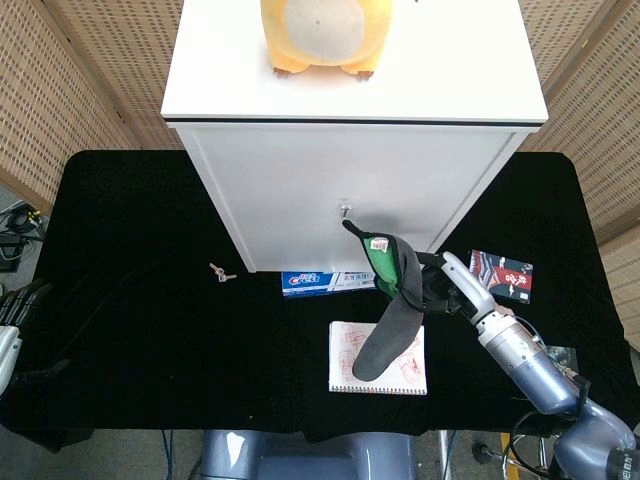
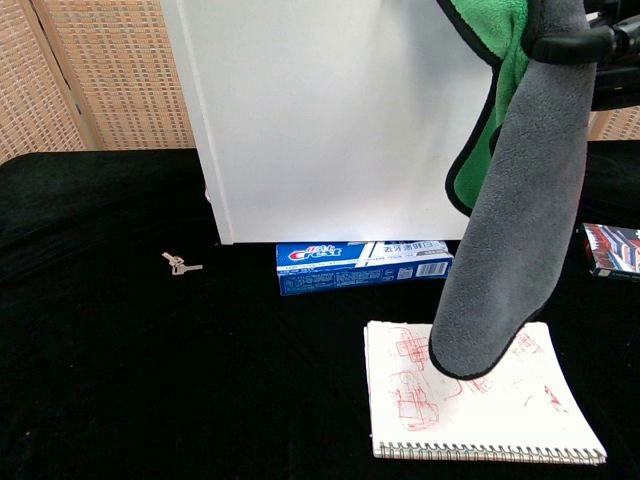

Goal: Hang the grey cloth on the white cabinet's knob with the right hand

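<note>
The grey cloth [image 1: 393, 320] with a green inner side and black edging hangs from my right hand [image 1: 443, 287], which grips it near its upper part. Its top corner reaches up toward the small knob [image 1: 344, 208] on the white cabinet's front [image 1: 340, 190] but stays just below and right of it. The cloth's lower end dangles over the notepad. In the chest view the cloth [image 2: 515, 210] fills the right side, with the right hand [image 2: 590, 40] at the top right edge. My left hand [image 1: 12, 310] rests open at the far left table edge.
A Crest toothpaste box [image 1: 330, 280] lies against the cabinet's base. A red-sketched spiral notepad [image 1: 378, 358] lies under the cloth. Small keys [image 1: 219, 270] lie to the left, a red and black packet [image 1: 502, 273] to the right. A yellow plush toy [image 1: 322, 35] sits on the cabinet.
</note>
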